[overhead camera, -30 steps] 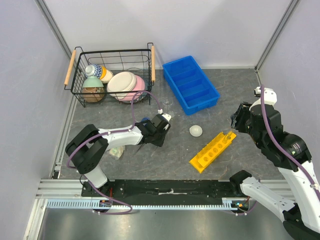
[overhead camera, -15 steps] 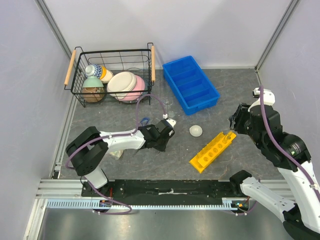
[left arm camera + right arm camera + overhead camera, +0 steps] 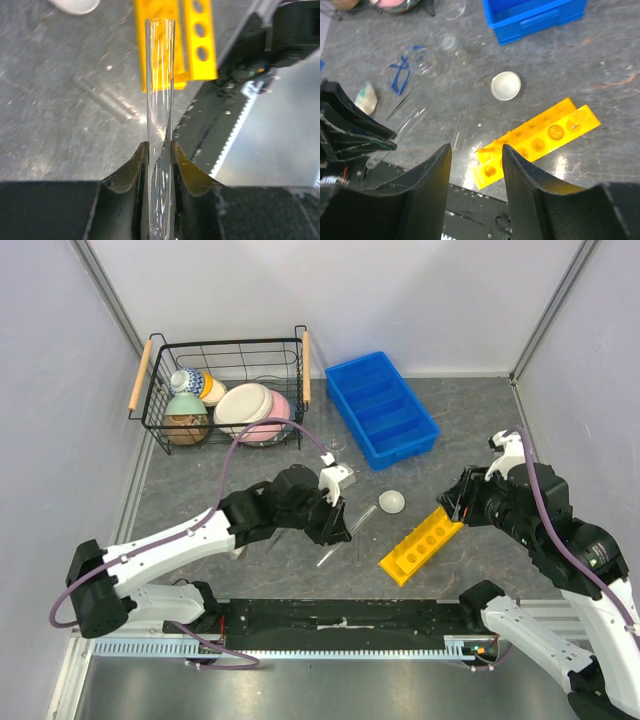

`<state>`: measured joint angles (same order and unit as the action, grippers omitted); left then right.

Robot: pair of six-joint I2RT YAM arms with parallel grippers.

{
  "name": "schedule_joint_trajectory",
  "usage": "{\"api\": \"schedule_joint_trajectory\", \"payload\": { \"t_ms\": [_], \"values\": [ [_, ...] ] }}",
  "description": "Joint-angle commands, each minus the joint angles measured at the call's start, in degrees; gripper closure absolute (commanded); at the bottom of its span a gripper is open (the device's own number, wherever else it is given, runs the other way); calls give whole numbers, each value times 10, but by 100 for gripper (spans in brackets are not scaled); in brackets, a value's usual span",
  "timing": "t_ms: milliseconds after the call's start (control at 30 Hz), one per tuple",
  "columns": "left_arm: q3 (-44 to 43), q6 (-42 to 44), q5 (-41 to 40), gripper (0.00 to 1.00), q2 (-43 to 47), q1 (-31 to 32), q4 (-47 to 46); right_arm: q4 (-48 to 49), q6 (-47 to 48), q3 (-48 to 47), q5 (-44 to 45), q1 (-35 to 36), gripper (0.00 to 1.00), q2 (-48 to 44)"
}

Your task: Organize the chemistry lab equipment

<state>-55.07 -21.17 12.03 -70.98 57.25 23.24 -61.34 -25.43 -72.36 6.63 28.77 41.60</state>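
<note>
You had the left gripper [image 3: 159, 152] clamped on a glass tube [image 3: 160, 75]. Its jaws pressed on either side of the tube near one end, and the open mouth pointed away from the wrist. In the left wrist view that mouth lined up with the near end of the yellow rack [image 3: 425, 543]. You could not tell from the views how high above the rack it was.

The rack lay flat and slanted on the table [image 3: 460, 430], front right of centre. The white dish [image 3: 391, 502] sat just beyond the rack's left end, apart from it.

Your right gripper [image 3: 476, 147] hung above the rack with its jaws apart and nothing between them.

One loose tube [image 3: 328, 553] lay on the table between the left gripper and the rack. Small clear vessels [image 3: 449, 42] stood further back, near the blue bin [image 3: 382, 408].

The wire basket [image 3: 225, 341] at the back left held the bowls [image 3: 250, 410].
</note>
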Motion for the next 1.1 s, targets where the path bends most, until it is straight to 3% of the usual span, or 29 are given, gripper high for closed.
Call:
{"api": "schedule_joint_trajectory", "payload": {
  "t_ms": [0,267,467,1067],
  "values": [
    [-24,3,125,98,39,0,-28,11,17,21,-115,3,47,-22],
    [-20,-2,296,98,23,-1,-122,63,-3,59,-252,3,45,-43],
    [-9,-32,380,98,11,-2,-205,112,-37,78,-303,3,43,-57],
    [-2,-66,440,98,3,-10,-294,164,-95,95,-370,3,43,-82]
  ]
}}
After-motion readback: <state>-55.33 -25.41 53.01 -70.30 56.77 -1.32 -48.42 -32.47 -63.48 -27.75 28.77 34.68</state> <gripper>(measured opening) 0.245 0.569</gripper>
